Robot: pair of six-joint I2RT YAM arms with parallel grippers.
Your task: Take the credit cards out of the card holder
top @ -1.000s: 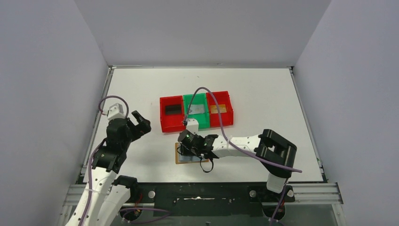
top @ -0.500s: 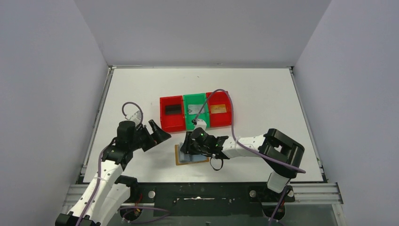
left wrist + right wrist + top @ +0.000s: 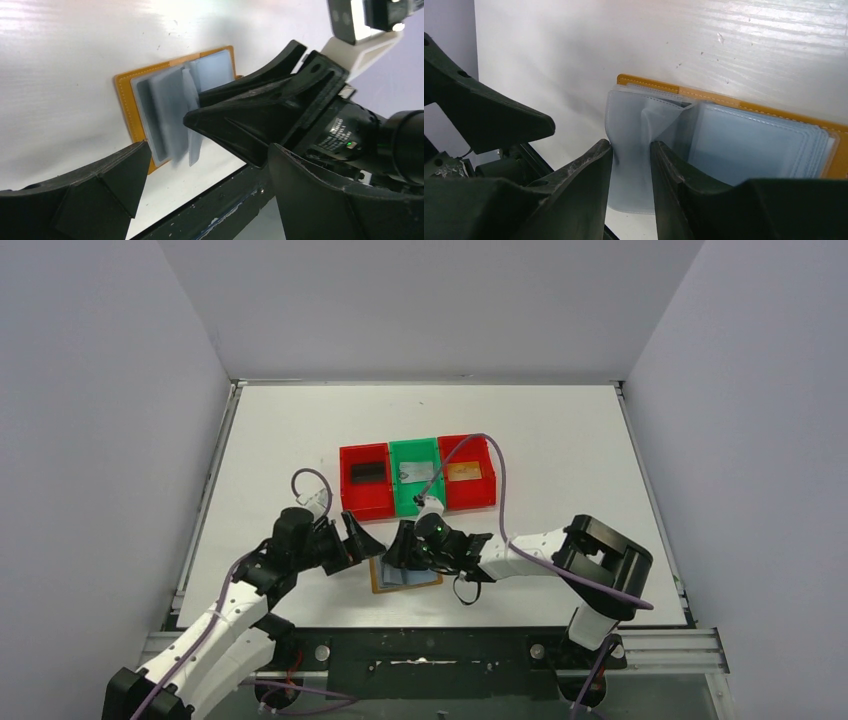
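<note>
Top view: mid-frame on the white worktop (image 3: 560,440), a red plastic bin (image 3: 365,505) holds a black card (image 3: 368,472), the green bin (image 3: 410,454) a silver-grey card (image 3: 421,471), the right-hand red bin (image 3: 476,498) an orange-brown card (image 3: 465,471); below, the tan leather card holder (image 3: 405,578) lies open between left fingers (image 3: 360,540) and right fingers (image 3: 398,550).

Left wrist view: left fingers (image 3: 100,190) spread wide, empty, the holder (image 3: 165,100) beyond them.

Right wrist view: right fingers (image 3: 574,185) narrowly parted around a raised pale blue-grey sleeve (image 3: 631,150); whether they grip it I cannot tell.
</note>
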